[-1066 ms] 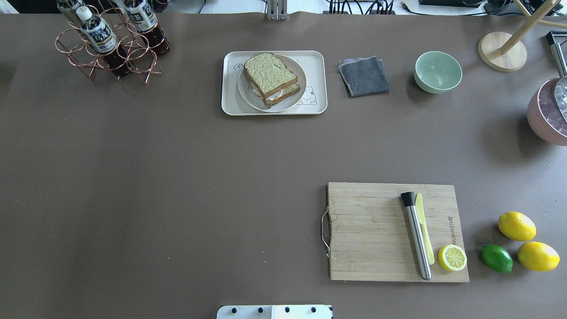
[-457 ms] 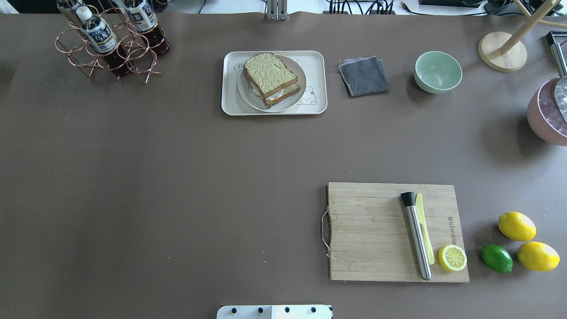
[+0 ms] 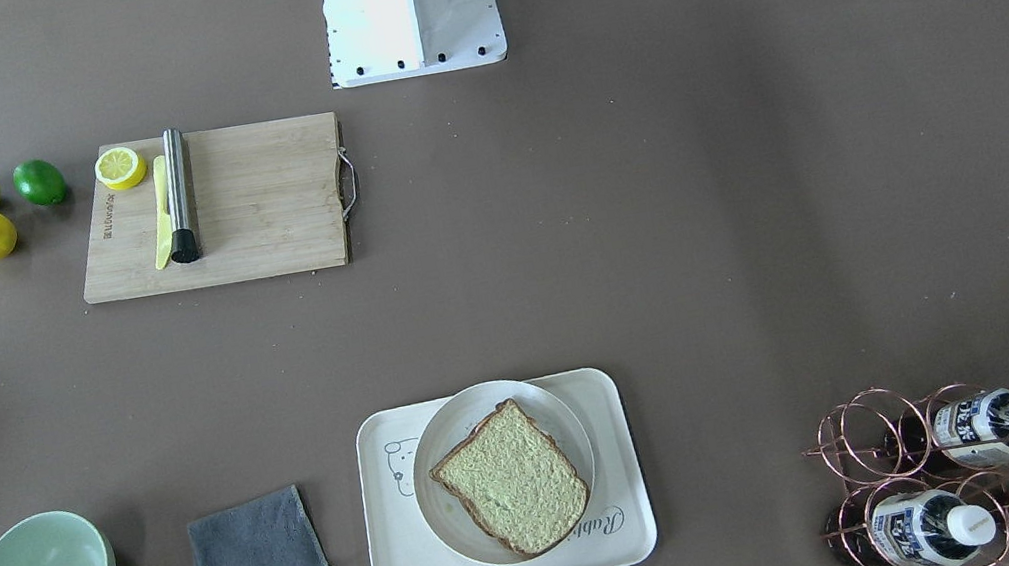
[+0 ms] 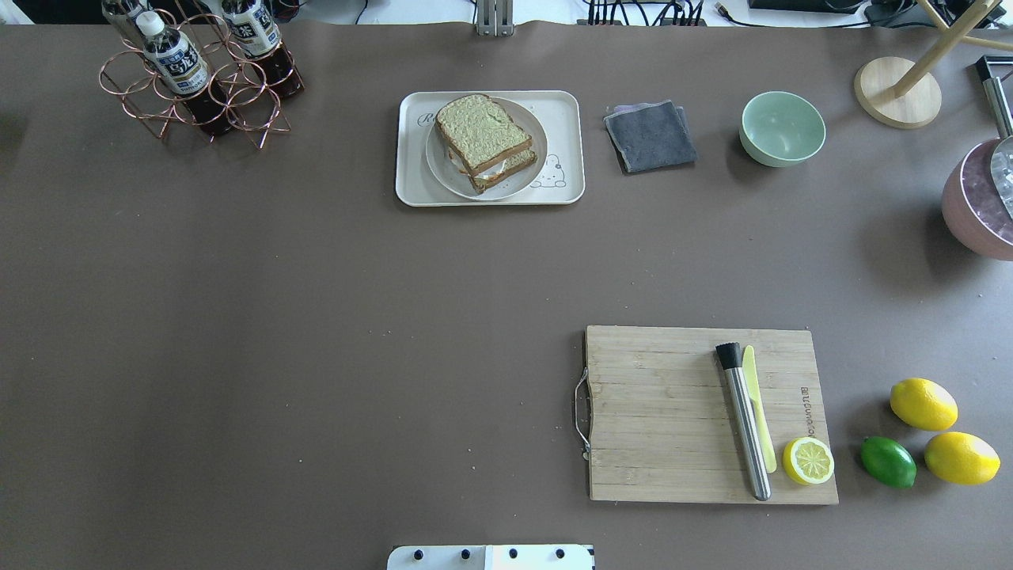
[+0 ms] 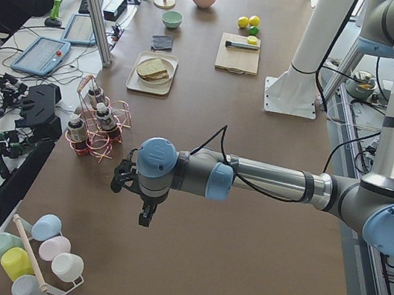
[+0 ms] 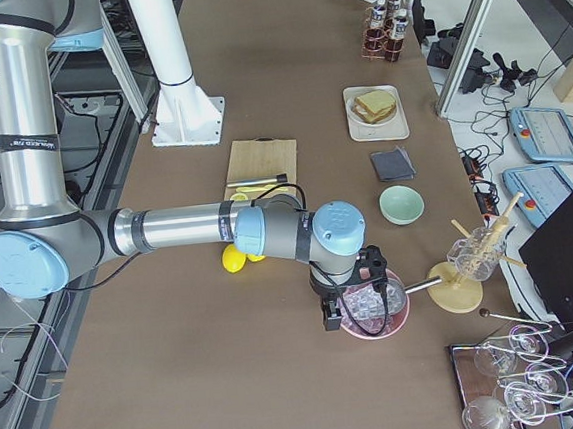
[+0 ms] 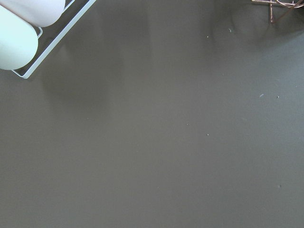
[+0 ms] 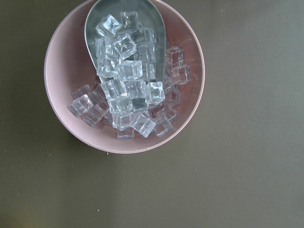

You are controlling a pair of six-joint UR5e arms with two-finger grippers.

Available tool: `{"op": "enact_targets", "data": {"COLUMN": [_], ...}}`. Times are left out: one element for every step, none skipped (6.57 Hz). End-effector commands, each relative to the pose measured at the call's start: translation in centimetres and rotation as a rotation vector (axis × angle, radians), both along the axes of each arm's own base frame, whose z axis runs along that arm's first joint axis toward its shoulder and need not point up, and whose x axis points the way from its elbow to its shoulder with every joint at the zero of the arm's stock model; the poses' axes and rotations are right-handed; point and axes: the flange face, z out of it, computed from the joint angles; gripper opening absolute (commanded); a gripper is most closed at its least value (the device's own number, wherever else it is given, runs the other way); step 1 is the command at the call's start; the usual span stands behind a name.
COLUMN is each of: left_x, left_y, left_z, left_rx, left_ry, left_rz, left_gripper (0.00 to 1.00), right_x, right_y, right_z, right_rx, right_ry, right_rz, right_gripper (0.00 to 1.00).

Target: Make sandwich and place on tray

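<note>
A brown table [image 4: 316,317] runs between work desks on one long side and the robot's base on the other. The sandwich [image 4: 483,134] lies stacked on a round plate [image 4: 439,166] inside the tray [image 4: 566,111].

The left claw [image 5: 142,216] hangs over bare table near one end. A copper bottle rack [image 5: 98,127] stands just beyond it, a cup rack [image 7: 19,38] sits nearer the end, and the tray is well past the bottles. The right claw [image 6: 330,317] hangs at the other end, above a pink bowl [image 8: 195,95] of ice cubes, well apart from the tray. Both claws show only from the side, so how far either is open cannot be told, and neither seems to hold anything.

A wide bare stretch lies between the tray and the cutting board [image 4: 665,412]. In the overhead view, nothing has shifted since a second ago.
</note>
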Motion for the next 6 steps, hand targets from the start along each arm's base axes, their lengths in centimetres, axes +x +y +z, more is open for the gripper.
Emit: {"op": "enact_targets", "data": {"left_x": [-0.02, -0.06, -0.08, -0.1, -0.1, -0.11], "left_y": [-0.61, -0.91, -1.25, -1.39, -1.46, -1.53], "left_z": [-0.35, -0.75, -1.05, -1.12, -1.28, -1.35], "left_rx": [-0.01, -0.012, -0.006, -0.004, -0.001, 0.0], "left_ry": [-0.002, -0.003, -0.003, -0.005, -0.003, -0.005], "left_rz": [-0.015, -0.026, -0.026, -0.026, -0.026, -0.026], "left_gripper": [0.98, 0.98, 0.98, 0.98, 0.98, 0.98], "right_x": [0.02, -0.05, 0.02, 0.02, 0.02, 0.02], "right_y": [-0.03, -0.12, -0.17, -0.18, -0.11, -0.09], "right_z": [-0.26, -0.28, -0.1, -0.04, 0.03, 0.12], "right_rx": [0.006, 0.008, 0.019, 0.019, 0.019, 0.016], "right_ry": [-0.001, 0.0, -0.001, -0.001, 0.001, 0.0], "right_rz": [0.0, -0.001, 0.002, 0.002, 0.002, 0.002], "right_gripper": [1.0, 1.0, 1.0, 1.0, 1.0, 1.0]}}
